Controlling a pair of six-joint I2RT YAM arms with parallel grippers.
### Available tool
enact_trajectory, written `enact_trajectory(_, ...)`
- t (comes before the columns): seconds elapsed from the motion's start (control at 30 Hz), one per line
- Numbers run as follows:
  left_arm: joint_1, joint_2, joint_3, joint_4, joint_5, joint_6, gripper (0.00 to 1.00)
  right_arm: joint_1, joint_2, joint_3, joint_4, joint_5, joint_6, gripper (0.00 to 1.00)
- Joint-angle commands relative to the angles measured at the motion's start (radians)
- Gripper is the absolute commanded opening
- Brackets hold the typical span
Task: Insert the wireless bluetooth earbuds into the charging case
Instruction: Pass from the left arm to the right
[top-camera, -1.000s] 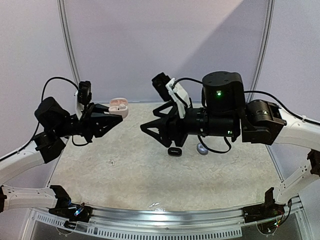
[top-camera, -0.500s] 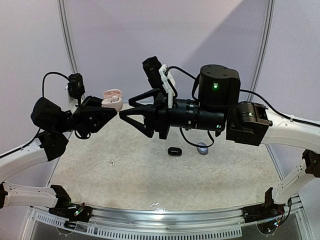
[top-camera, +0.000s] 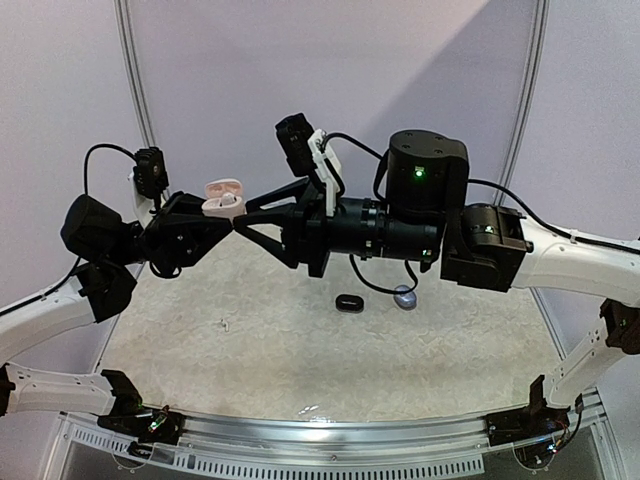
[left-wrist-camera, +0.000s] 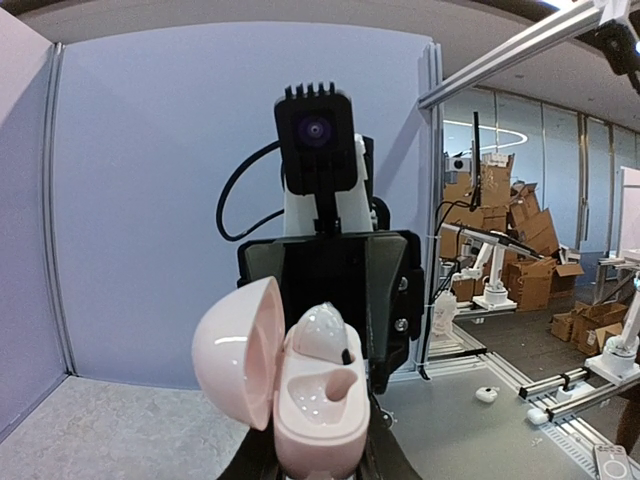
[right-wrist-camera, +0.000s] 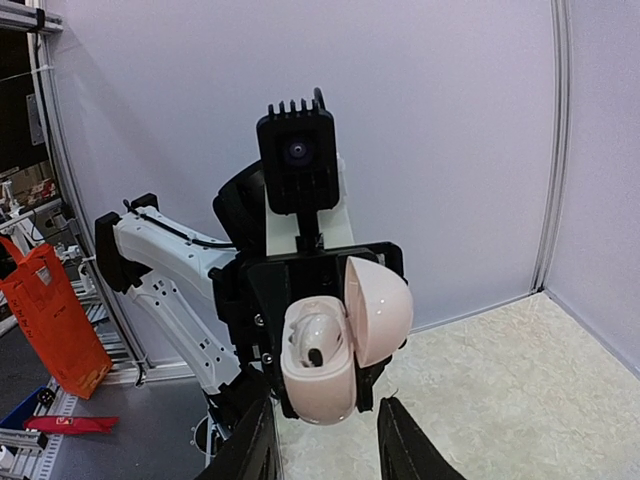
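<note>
Right gripper (right-wrist-camera: 325, 430) has risen a little and swung across to meet the left one, its jaws narrowing on the way. Its fingers are now apart, with the pink case at their tips. Left gripper (top-camera: 225, 220) is clamped on the pink charging case (left-wrist-camera: 320, 400), held in the air with the lid open.

Progress looks early. One earbud (left-wrist-camera: 318, 335) is seated and one socket (left-wrist-camera: 335, 385) is empty.

Counts: one pink case, one seated bud, and on the table one black earbud (top-camera: 348, 302) case and one grey earbud (top-camera: 405, 297) case, near each other. No other buds visible.
</note>
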Motion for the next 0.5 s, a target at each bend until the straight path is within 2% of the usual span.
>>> enact_trajectory(0.0, -0.018, 0.004, 0.023, 0.008, 0.01, 0.011, 0.0, -0.012, 0.028, 0.043, 0.014, -0.003, 0.01, 0.35)
enact_trajectory(0.47, -0.022, 0.002, 0.021, -0.003, 0.008, 0.022, 0.0, -0.017, 0.059, 0.077, -0.003, -0.042, 0.02, 0.23)
